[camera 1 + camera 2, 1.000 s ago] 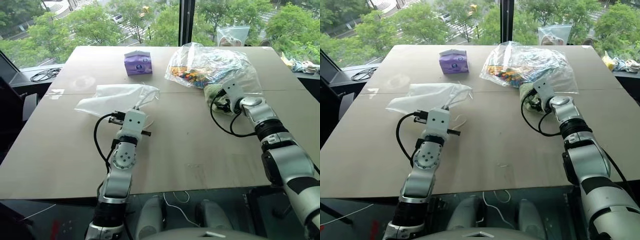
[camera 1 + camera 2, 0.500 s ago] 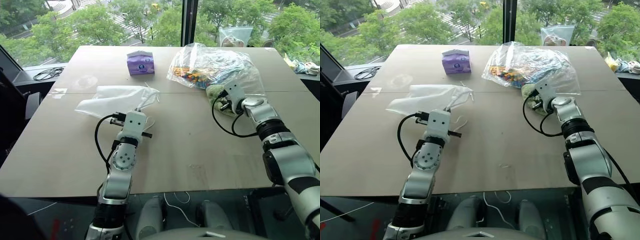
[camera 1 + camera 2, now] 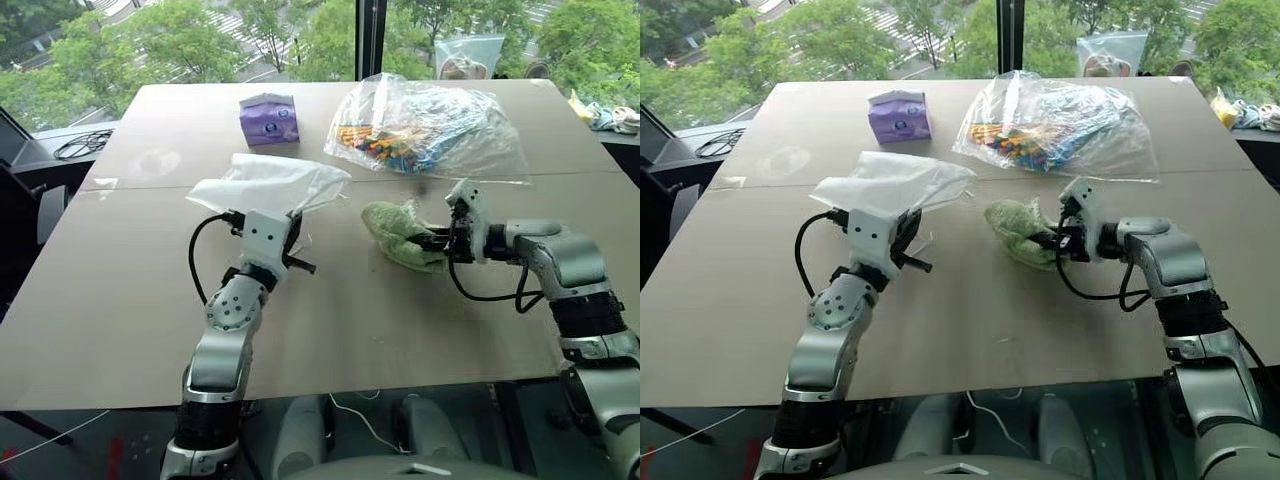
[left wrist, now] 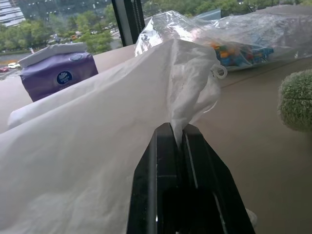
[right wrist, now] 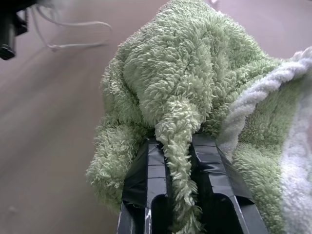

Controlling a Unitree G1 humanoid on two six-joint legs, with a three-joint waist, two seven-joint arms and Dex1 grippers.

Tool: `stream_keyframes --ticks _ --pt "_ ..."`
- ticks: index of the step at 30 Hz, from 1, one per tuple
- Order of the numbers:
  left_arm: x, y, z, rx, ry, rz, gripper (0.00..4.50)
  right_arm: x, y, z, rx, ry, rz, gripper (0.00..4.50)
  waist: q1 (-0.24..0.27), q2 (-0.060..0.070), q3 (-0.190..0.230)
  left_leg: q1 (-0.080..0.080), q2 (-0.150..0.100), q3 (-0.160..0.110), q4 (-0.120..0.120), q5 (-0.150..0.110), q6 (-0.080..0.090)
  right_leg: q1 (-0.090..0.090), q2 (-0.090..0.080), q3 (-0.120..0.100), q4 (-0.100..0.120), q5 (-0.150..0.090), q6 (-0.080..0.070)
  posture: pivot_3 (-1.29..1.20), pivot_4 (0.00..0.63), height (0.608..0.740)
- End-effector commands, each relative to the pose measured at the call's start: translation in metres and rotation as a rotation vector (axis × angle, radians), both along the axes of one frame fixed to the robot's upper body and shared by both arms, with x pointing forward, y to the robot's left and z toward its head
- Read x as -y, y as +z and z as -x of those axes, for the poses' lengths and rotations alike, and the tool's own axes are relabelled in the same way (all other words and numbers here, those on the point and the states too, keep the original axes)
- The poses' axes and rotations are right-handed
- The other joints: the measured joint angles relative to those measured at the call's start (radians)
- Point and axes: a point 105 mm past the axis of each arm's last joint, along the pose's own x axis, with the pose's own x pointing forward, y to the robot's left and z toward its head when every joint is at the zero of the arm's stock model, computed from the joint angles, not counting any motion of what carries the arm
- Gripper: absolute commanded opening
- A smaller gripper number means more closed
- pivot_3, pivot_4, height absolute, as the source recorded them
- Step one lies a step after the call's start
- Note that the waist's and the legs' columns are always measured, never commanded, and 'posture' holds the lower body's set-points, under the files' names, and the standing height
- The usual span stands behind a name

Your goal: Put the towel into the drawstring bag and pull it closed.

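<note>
One towel point(image 3: 401, 233), one drawstring bag point(image 3: 268, 185), both gripped.

- Left claw point(image 4: 178, 134): fingers pressed together, pinching a fold of the drawstring bag point(image 3: 268, 184) at its gathered edge.
- Left arm: reaches forward, claw pointing toward 12 o'clock, roughly level, above the counter point(image 3: 120, 300).
- Right claw point(image 5: 179, 141): fingers clamped on a fold of the towel point(image 3: 398, 232).
- Right arm: forearm bent inward, claw pointing toward 9 o'clock, tipped slightly down.
- The two claws sit near each other, apart, no contact.
</note>
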Motion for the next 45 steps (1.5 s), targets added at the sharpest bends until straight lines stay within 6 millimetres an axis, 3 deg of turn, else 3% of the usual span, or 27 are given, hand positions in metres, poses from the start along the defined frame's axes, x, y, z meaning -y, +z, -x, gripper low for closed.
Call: stream_keyframes --ticks 1,8,17,20,25,28,32,41,45 --pt "0.004 0.019 0.005 0.064 -0.045 -0.003 0.00 -0.019 0.026 0.012 0.066 0.059 -0.034 0.03 0.001 -0.001 0.001 0.000 0.000 0.000 0.000 0.000 0.000 0.000 0.000 0.000 0.000 0.000 0.000 0.00 0.150 0.740" --pt "0.013 0.025 0.011 0.084 -0.108 0.012 0.00 -0.034 0.023 0.011 0.074 0.010 0.017 0.03 0.002 -0.002 0.003 0.000 0.001 0.000 0.002 0.000 -0.001 0.000 -0.002 0.000 0.000 -0.002 -0.004 0.00 0.150 0.740" --pt "0.021 0.023 0.020 0.054 -0.190 0.034 0.00 -0.056 0.050 0.017 0.036 0.027 -0.224 0.03 0.003 -0.003 0.003 -0.001 0.001 -0.001 0.002 0.000 0.000 -0.001 0.002 0.001 0.001 0.000 0.000 0.00 0.150 0.740" --pt "0.021 0.028 0.021 0.052 -0.216 0.081 0.00 -0.058 0.036 0.012 0.018 -0.012 -0.153 0.03 0.002 -0.002 0.003 -0.001 0.001 -0.001 0.002 0.000 0.000 -0.001 0.002 0.000 0.001 0.000 0.000 0.00 0.150 0.740" --pt "0.013 0.042 0.022 0.053 -0.228 0.202 0.00 -0.037 -0.015 0.007 0.062 -0.063 0.195 0.03 0.003 -0.003 0.003 -0.001 0.000 0.000 0.003 0.000 0.000 0.000 0.002 0.001 0.001 0.000 0.000 0.00 0.150 0.740" --pt "0.014 0.043 0.029 0.010 -0.303 0.284 0.00 -0.032 -0.021 0.006 0.071 -0.073 0.241 0.03 -0.001 -0.003 0.004 -0.001 0.000 0.000 0.004 0.000 0.000 -0.001 0.002 0.001 0.001 0.000 0.000 0.00 0.150 0.740" --pt "0.005 0.044 0.034 -0.033 -0.356 0.375 0.00 -0.030 -0.013 0.008 0.080 -0.077 0.203 0.03 0.000 -0.003 0.004 -0.001 0.000 -0.001 0.004 0.000 0.000 -0.001 0.004 0.001 0.003 0.000 0.000 0.00 0.150 0.740" --pt "-0.016 0.053 0.041 -0.141 -0.507 0.496 0.00 -0.020 0.032 0.027 0.085 -0.024 -0.032 0.03 0.003 -0.006 0.006 -0.001 0.001 -0.002 0.006 0.000 -0.001 0.000 0.004 0.001 0.003 0.000 0.000 0.00 0.150 0.740" --pt "-0.021 0.054 0.038 -0.196 -0.558 0.493 0.00 -0.010 0.035 0.029 0.090 -0.050 -0.049 0.03 0.002 -0.007 0.007 -0.001 0.001 -0.002 0.006 0.000 -0.001 0.000 0.004 0.001 0.003 0.000 0.000 0.00 0.150 0.740"
